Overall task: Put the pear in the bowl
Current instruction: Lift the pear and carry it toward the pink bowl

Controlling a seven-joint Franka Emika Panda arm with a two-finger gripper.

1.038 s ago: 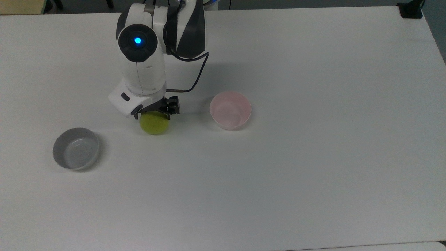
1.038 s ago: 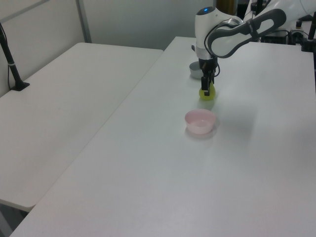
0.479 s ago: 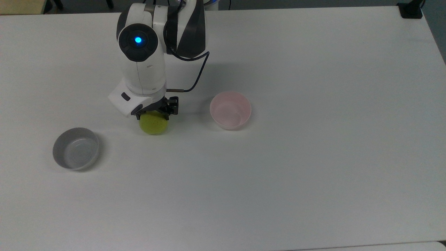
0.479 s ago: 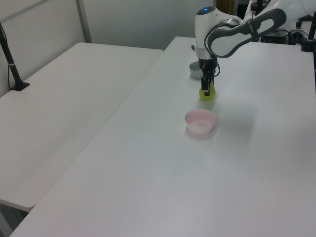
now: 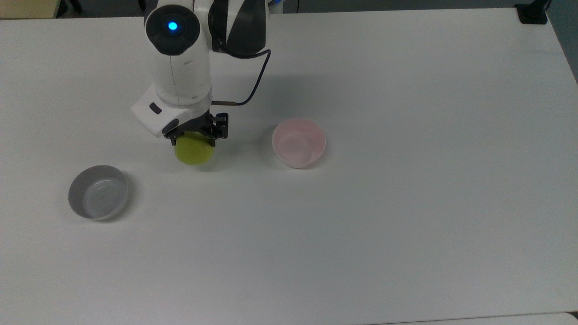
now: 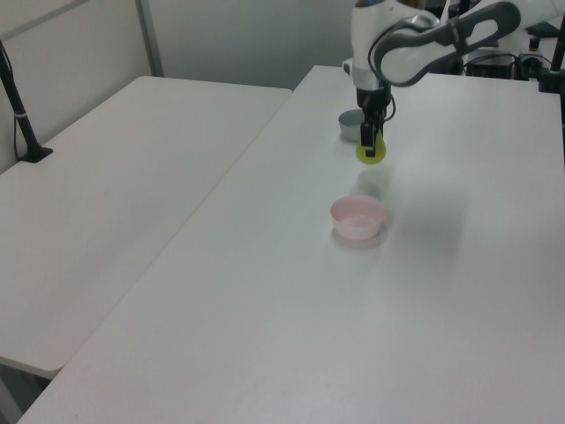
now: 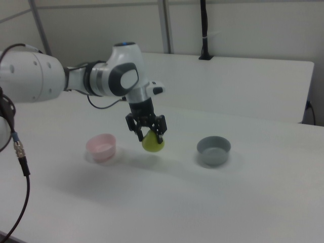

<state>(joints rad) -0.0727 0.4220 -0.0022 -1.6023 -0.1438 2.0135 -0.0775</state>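
One second ago the pear (image 7: pixel 152 143) was sitting low, at the desk (image 5: pixel 406 203) or just above it; now it is hanging clearly in the air, with its shadow lying apart from it on the desk in the right view; the hand (image 7: pixel 147 128) has risen and is carrying it. This is meaning, in my judgement, that the lifting step is done and the carrying toward the bowl (image 5: pixel 298 142) is the step that is coming.

The hand is keeping its two fingers closed on the upper part of the pear, with a wide gap between them that the fruit is filling; it is holding nothing else.

The pear is staying between the grey bowl (image 5: pixel 98 192) and the pink bowl, well apart from both; in the top view the pink bowl is lying to the pear's right, and in the right view to its left.

The long axis of the pear seems to be running nearly upright, with the broad round end pointing down to the desk; the narrow end and the stem are hiding inside the fingers, so I cannot tell if it is tilting a little.
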